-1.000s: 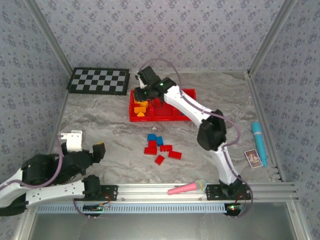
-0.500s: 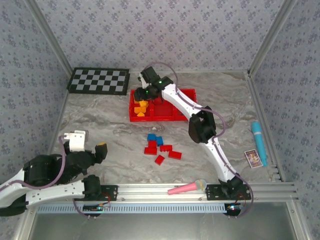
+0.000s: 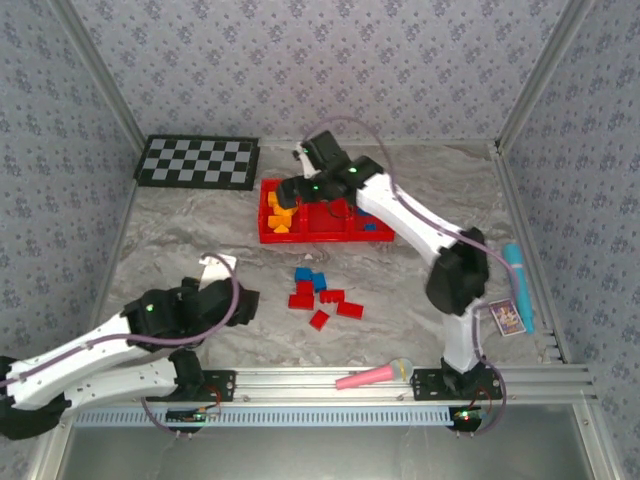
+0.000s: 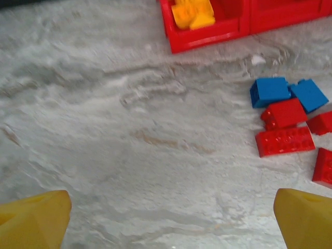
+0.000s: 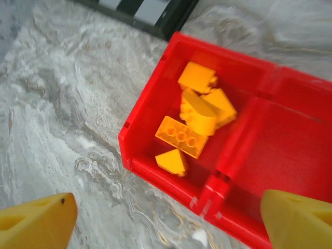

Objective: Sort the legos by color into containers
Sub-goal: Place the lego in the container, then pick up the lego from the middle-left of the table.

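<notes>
The red tray (image 3: pixel 326 237) lies at the back middle of the table. Several orange-yellow bricks (image 3: pixel 281 213) lie in its left compartment (image 5: pixel 155 171), and a blue brick (image 3: pixel 371 227) lies in the right one. Two blue bricks (image 3: pixel 311 278) and several red bricks (image 3: pixel 332 301) lie loose mid-table; the left wrist view has the blue ones (image 4: pixel 271 91) and red ones (image 4: pixel 285 140) at right. My left gripper (image 3: pixel 245 303) (image 4: pixel 171 223) is open over bare table, left of that pile. Above the front edge of the tray's left compartment, my right gripper (image 3: pixel 297 190) (image 5: pixel 166 223) is open and holds nothing.
A black-and-white checkerboard (image 3: pixel 197 161) lies at the back left, beside the tray. A pink microphone toy (image 3: pixel 372 376) rests by the front rail. A teal stick (image 3: pixel 518 285) and a small card (image 3: pixel 507 316) lie at the right edge. Patterned walls enclose three sides.
My left arm has swung right and forward from the near-left corner toward the loose bricks. The right arm's elbow has moved right, while its gripper stays over the tray.
</notes>
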Controlling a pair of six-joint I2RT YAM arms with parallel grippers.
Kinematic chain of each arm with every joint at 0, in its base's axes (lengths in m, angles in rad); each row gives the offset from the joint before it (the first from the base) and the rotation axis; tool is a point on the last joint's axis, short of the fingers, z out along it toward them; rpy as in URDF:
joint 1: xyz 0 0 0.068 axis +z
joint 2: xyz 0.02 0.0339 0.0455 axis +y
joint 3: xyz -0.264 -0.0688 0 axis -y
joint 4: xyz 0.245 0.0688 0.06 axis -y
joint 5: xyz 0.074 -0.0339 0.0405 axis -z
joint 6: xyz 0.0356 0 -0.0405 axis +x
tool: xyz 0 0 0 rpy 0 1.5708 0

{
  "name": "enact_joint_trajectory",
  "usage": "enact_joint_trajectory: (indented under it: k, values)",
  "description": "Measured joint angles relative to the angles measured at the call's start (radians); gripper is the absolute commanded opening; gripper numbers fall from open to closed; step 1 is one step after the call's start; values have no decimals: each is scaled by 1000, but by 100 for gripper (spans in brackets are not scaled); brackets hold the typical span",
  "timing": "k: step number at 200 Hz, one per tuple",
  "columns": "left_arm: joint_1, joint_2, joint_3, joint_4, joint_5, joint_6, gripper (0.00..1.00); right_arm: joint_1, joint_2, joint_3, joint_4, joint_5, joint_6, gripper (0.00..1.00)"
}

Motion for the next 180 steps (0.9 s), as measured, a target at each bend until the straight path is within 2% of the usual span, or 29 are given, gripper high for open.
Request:
enact_joint_trajectory:
  k: [22, 38, 102, 122, 144, 164, 180]
  values:
    - [101, 114, -5, 93, 148, 35, 100, -14, -246, -223, 51, 80, 17, 100]
    - [136, 222, -2, 153, 238, 62, 100, -32, -417, -386, 83, 136, 38, 100]
    - [132, 649, 200, 317, 454, 110, 100, -167, -984, -938, 57, 209, 140, 100]
    - [92, 758, 269, 352, 499, 176, 96, -213, -1152, -1037, 27, 207, 159, 100]
    - [50, 897, 401, 336, 549, 308, 91, -234, -1335, -1089, -21, 220, 169, 100]
    - [16, 1042, 578, 275, 555, 450, 89, -241, -1475, -1091, -84, 287, 187, 100]
    - [-5, 1128, 682, 233, 555, 557, 89, -245, -1525, -1074, -150, 350, 201, 100]
